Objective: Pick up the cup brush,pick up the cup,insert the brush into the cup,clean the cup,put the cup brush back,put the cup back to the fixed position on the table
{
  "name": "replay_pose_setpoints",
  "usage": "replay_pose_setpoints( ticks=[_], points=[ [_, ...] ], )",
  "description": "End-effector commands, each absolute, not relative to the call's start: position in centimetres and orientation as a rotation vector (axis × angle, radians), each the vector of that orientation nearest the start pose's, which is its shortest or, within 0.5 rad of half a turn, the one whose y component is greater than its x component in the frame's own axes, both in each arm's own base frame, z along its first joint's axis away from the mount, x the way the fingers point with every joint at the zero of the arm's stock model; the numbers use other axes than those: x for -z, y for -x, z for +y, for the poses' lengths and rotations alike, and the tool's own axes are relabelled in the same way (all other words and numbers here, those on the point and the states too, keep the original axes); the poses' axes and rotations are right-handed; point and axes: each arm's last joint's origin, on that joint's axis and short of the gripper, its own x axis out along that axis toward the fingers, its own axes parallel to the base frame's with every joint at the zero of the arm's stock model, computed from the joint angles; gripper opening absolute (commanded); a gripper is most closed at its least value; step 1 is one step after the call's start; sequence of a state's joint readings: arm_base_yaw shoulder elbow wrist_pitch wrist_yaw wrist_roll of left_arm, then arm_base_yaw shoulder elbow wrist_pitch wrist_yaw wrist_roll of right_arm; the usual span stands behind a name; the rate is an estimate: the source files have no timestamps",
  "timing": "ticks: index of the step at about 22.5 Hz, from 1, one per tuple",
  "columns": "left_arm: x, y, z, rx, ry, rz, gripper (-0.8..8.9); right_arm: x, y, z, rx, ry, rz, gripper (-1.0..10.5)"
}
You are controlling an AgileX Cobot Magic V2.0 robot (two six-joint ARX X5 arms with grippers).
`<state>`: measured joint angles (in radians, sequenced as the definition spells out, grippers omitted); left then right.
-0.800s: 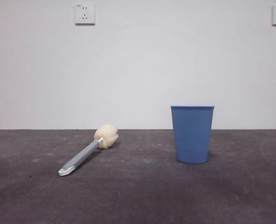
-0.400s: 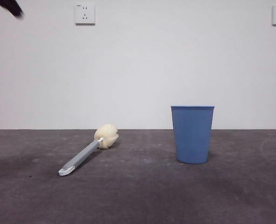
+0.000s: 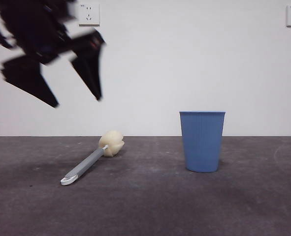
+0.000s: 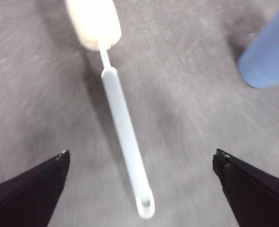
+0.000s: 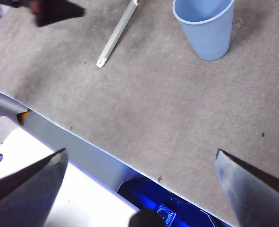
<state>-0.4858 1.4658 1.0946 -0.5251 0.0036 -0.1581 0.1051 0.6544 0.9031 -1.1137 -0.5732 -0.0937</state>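
Nothing done yet, first step just starting. Left tool (image 3: pixel 76 101) is hanging released, jaws wide, above the long grey-handled cup brush with cream sponge head (image 3: pixel 88 163), not touching it. Brush is lying flat on the dark grey matte counter (image 3: pixel 145 206), left side, white tip nearest. Light blue ribbed plastic cup (image 3: pixel 202 141) is standing upright to the right, well apart, untouched. Right tool (image 5: pixel 139 189) is waiting back at the near counter edge, released too. Everything left: grab brush, grab cup, insert, scrub, return both.
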Motion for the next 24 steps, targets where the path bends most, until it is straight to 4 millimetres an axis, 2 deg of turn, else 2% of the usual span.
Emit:
replay_pose_setpoints(
  ticks=[1, 6, 9, 12, 16, 20, 24],
  points=[
    [-24.0, -28.6, -15.6, 0.369, -0.095, 0.941, 5.92, -31.3, -9.1, 2.6, -0.674, -0.124, 0.821, 6.3],
    [-19.4, -30.8, -16.8, 0.316, -0.11, 1.021, 5.92, -31.3, -9.1, 2.6, -0.671, -0.122, 0.821, 6.3],
    [-17.6, -31.3, -17.1, 0.298, -0.104, 1.06, 5.91, -31.3, -9.1, 2.6, -0.67, -0.122, 0.821, 6.3],
    [-17.0, -31.8, -17.3, 0.296, -0.099, 1.046, 4.64, -31.3, -9.1, 2.6, -0.67, -0.122, 0.821, 6.3],
    [-15.4, -32.0, -17.5, 0.278, -0.099, 1.094, 4.67, -31.3, -9.1, 2.6, -0.67, -0.122, 0.821, 6.3],
    [-15.4, -31.8, -17.8, 0.262, -0.104, 1.088, 4.66, -31.3, -9.1, 2.5, -0.669, -0.121, 0.821, 6.3],
    [-15.1, -31.3, -17.5, 0.249, -0.128, 1.155, 4.66, -31.3, -9.1, 2.5, -0.669, -0.121, 0.82, 6.3]
  ],
)
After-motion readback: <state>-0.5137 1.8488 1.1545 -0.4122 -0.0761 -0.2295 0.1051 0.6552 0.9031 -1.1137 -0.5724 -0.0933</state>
